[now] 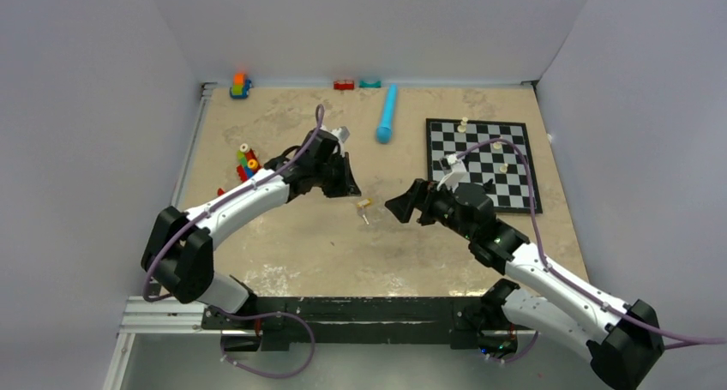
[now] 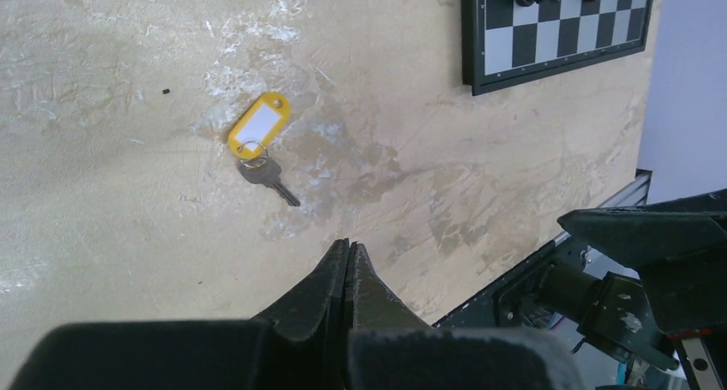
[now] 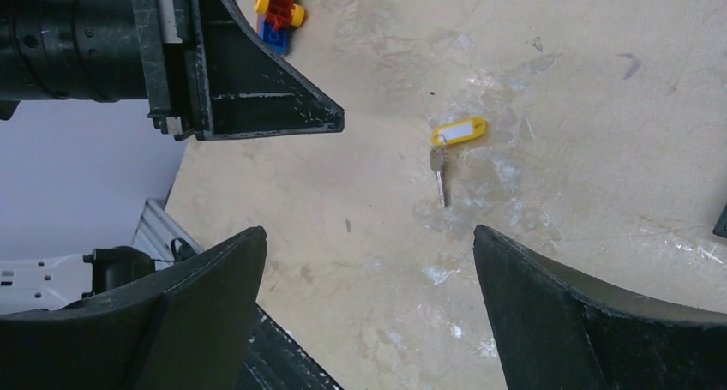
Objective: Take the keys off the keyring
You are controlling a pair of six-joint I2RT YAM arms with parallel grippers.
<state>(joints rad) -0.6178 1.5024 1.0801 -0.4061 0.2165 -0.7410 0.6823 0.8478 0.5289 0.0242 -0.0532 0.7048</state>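
Note:
A small keyring with a yellow tag (image 1: 364, 204) lies flat on the tan tabletop between the two grippers. A silvery-grey key (image 2: 270, 177) hangs from its ring (image 2: 253, 155) just below the tag (image 2: 260, 124). The right wrist view shows the same tag (image 3: 459, 131) and key (image 3: 439, 171). My left gripper (image 2: 350, 246) is shut with nothing in it, its tip a short way from the key. My right gripper (image 3: 369, 230) is open wide and empty, hovering to the right of the keyring (image 1: 399, 208). Neither gripper touches the keyring.
A chessboard (image 1: 480, 163) with small white pieces lies at the right rear. A blue cylinder (image 1: 387, 114) lies at the back middle. Coloured toy bricks (image 1: 247, 160) sit to the left, with more along the back wall (image 1: 240, 85). A black rail (image 1: 360, 309) runs along the near edge.

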